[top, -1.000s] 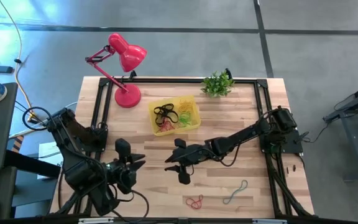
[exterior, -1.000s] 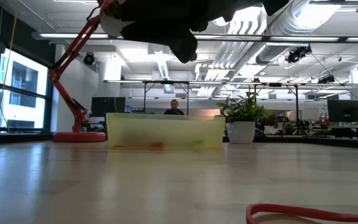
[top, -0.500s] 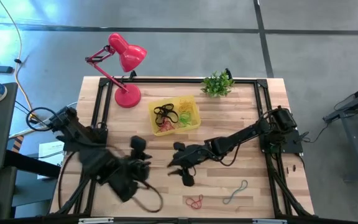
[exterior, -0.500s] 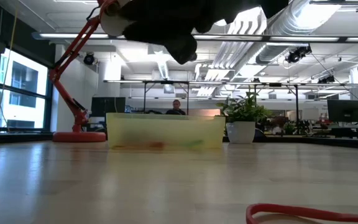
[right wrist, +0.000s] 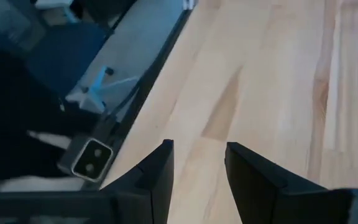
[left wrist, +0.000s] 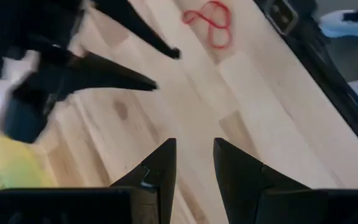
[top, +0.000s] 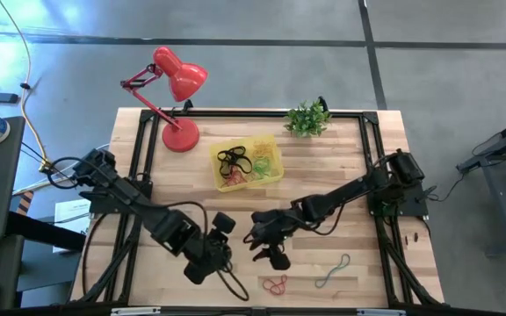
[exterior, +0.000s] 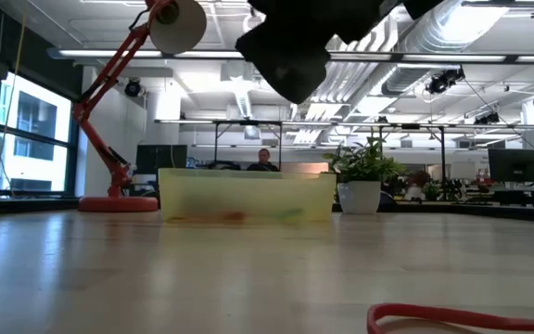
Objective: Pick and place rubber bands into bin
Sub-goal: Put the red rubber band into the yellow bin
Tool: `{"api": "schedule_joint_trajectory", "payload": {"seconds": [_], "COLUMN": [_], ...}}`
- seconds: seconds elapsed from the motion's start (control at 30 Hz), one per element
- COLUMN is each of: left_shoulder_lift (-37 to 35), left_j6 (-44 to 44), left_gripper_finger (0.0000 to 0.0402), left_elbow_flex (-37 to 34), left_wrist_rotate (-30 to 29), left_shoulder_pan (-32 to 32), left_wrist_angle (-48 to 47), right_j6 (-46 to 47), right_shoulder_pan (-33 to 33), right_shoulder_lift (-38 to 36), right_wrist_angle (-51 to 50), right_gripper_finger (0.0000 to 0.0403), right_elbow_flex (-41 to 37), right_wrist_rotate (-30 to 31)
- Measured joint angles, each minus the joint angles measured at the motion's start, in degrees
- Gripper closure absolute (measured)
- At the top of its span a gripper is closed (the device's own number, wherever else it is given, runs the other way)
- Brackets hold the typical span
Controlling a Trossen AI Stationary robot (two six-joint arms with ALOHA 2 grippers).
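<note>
Meanwhile, I am hovering both empty grippers, left (top: 220, 230) and right (top: 271, 248), jaws spread, above bare table (top: 341, 167) near a red band (top: 275, 283); the bin (top: 247, 161) is holding other bands (top: 232, 161).

A: Any readable text, labels, brands or numbers in the views?
B: None. Nothing legible on the table (top: 341, 167), the bin (top: 271, 174) or the lamp (top: 179, 79).
A: Screens in the room behind?
B: Too far off to read.
</note>
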Motion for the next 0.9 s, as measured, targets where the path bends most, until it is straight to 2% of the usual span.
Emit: {"api": "schedule_joint_trajectory", "payload": {"seconds": [0.1,0.2,0.4,0.6,0.77,0.9], "left_shoulder_lift": [-0.1,-0.1,-0.1,1.6,2.5,2.9], "left_j6": [0.0,0.2,0.0,-0.1,-0.5,-0.2], "left_gripper_finger": [0.0305,0.0305,0.0305,0.0305,0.0305,0.0305], "left_elbow_flex": [-0.6,-0.6,-0.6,-0.6,-0.5,-0.7], "left_wrist_rotate": [0.4,-1.2,-1.4,-0.9,-2.1,-4.2], "left_shoulder_pan": [-0.1,-0.1,0.0,-0.6,-0.8,-0.8], "left_wrist_angle": [-0.1,-0.1,0.8,1.5,2.3,3.2], "right_j6": [3.8,3.9,7.3,-2.4,-7.2,-6.7], "right_shoulder_pan": [0.4,0.0,-0.5,2.0,3.8,5.3], "right_shoulder_lift": [0.2,0.4,-0.1,-7.1,-15.4,-22.0], "right_wrist_angle": [-1.0,-0.6,-2.6,-5.5,-16.0,-24.4], "right_gripper_finger": [0.0268,0.0269,0.0272,0.0291,0.0315,0.033], "right_elbow_flex": [0.1,0.0,0.0,0.0,0.0,0.0], "right_wrist_rotate": [0.8,-2.6,0.9,13.7,24.6,30.1]}}
